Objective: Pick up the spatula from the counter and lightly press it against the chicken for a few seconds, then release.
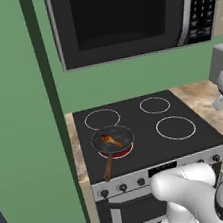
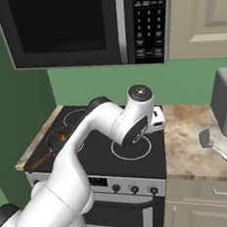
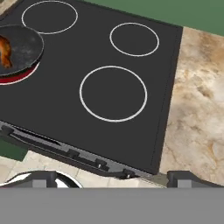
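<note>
The spatula (image 2: 207, 139) lies on the marbled counter to the right of the stove, grey head towards the stove, handle running off to the front right. The chicken (image 1: 110, 141), an orange-brown piece, sits in a dark frying pan (image 1: 113, 138) on the front-left burner, which glows red. In the hand view the pan (image 3: 19, 48) and chicken (image 3: 4, 52) are at the upper left. My gripper (image 3: 116, 178) hangs open over the stove's front right part, near the counter seam, with nothing between its fingers (image 3: 43, 177). The hand (image 2: 156, 121) shows behind the arm's elbow, left of the spatula.
A microwave (image 1: 119, 16) hangs above the stove. A grey appliance (image 2: 226, 104) stands on the counter at the far right, behind the spatula. The pan's brown handle (image 1: 108, 168) points at the stove's front edge. A green wall (image 1: 19, 122) borders the stove's left side.
</note>
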### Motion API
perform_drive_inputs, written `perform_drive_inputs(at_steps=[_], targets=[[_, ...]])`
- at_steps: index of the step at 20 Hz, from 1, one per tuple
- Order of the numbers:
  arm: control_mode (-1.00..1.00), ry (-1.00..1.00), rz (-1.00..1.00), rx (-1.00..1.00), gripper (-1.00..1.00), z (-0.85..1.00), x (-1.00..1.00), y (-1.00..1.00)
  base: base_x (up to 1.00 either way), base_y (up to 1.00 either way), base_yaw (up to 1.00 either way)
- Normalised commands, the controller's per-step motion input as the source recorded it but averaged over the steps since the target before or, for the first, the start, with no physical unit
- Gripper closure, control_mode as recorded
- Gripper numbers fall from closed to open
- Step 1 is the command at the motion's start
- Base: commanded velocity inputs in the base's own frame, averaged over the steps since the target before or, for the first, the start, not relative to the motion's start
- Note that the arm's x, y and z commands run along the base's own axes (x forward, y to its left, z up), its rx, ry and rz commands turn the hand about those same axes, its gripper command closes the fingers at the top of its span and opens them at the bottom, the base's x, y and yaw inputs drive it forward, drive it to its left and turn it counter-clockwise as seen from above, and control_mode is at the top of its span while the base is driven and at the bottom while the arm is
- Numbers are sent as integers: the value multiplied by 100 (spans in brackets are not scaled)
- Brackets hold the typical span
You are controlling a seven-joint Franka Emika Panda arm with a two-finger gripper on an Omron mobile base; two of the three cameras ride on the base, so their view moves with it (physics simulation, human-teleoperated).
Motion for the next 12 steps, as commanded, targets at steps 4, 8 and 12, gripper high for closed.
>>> perform_drive_inputs(at_steps=[4,8,12], targets=[[-100,2,17,-12,-100,0,0,-43,0,0,0],[-100,5,17,-11,-100,-6,0,-40,0,0,0],[-100,2,10,-3,-100,-19,2,-33,0,0,0]])
